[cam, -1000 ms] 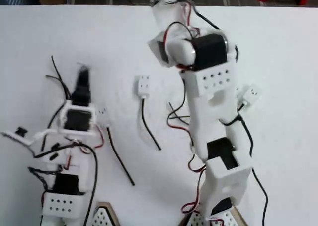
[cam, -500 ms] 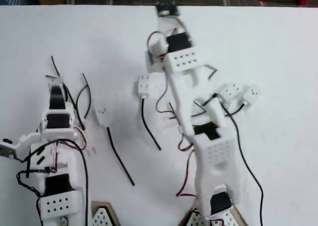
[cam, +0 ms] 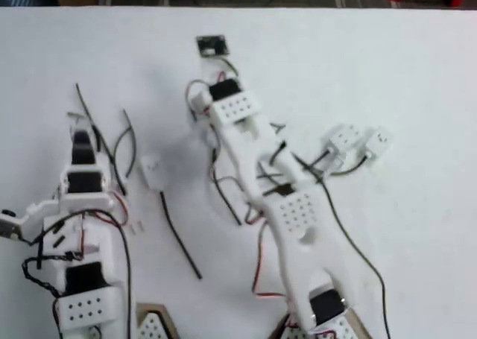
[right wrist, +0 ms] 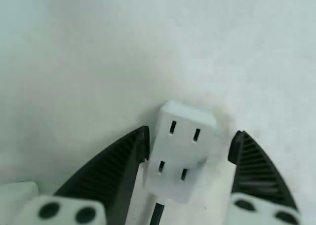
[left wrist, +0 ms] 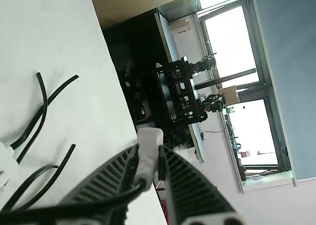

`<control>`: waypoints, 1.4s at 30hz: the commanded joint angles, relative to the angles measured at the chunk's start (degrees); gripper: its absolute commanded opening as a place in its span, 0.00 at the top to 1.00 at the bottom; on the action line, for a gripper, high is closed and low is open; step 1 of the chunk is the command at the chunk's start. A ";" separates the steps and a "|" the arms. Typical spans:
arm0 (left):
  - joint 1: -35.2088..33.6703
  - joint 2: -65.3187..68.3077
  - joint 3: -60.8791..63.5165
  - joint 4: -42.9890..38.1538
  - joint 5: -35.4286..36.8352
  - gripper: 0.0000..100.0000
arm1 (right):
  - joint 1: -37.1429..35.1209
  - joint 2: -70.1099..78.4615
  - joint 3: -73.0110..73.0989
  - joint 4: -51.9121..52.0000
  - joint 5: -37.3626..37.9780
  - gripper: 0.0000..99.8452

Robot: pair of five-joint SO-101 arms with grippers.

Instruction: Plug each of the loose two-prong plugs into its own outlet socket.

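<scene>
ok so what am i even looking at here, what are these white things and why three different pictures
These are two small robot arms at a white table. The high view looks down from a fixed camera: the left arm sits low at one side, and the right arm is stretched across the middle. The other two pictures come from a camera on each arm's wrist, looking along its gripper, the two-fingered claw.

The left gripper is shut on a white plug with a black cable. The right gripper is open, its fingers either side of a white socket block that lies on the table.

Also on the table are another white connector on a black cable, two white blocks side by side, and some loose black wires.
</scene>
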 commanded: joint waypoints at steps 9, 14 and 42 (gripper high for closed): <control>-0.40 -0.31 -0.26 0.18 -0.62 0.98 | -1.27 0.75 -7.21 12.35 20.04 0.91; -0.57 -0.31 -0.26 0.18 -0.70 0.98 | -5.14 0.57 -16.26 21.41 45.01 0.91; -0.31 -0.31 -0.26 0.18 -19.34 0.98 | 0.31 -9.45 -26.29 28.62 67.52 0.71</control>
